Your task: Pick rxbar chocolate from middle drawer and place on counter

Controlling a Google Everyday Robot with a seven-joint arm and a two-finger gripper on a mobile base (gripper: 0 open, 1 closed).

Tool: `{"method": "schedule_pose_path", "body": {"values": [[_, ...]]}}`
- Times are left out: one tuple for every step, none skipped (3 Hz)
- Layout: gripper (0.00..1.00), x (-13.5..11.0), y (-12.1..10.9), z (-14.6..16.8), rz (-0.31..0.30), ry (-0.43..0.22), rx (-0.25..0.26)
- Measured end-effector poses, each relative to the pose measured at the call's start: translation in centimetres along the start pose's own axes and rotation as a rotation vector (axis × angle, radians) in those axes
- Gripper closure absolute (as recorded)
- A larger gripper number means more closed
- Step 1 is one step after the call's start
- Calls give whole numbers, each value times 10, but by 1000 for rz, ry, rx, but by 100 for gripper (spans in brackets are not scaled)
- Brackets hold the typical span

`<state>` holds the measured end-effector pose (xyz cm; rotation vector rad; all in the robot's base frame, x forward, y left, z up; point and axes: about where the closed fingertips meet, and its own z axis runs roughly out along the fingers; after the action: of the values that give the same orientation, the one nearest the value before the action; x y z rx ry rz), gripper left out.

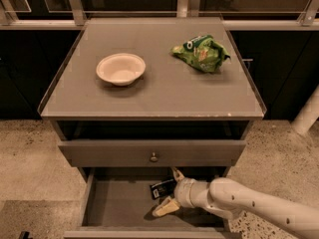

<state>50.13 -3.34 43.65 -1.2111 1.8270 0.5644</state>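
1. Reaching into the middle drawer (112, 205), the gripper (166, 193) is holding its jaws spread apart, straddling the rxbar chocolate (162, 188) lying on the drawer floor;
2. closing off-centre is risking nudging the flat wrapper away;
3. lifting steeply is risking striking the drawer front (99, 153) overhanging it, below the counter surface (164, 96).

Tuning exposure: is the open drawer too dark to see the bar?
Camera view: drawer dimmer than the evenly lit counter, but the bar shows its white label; the gripper, open around it inside the drawer, throws a shadow on its floor.
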Motion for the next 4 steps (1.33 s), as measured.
{"method": "schedule_pose_path", "body": {"values": [[0,7,-9,19,-27,3,6],[0,17,-12,37,-38,16,2],[0,30,-12,49,-42,44,-2],[0,45,-15,57,-52,87,-8]]}}
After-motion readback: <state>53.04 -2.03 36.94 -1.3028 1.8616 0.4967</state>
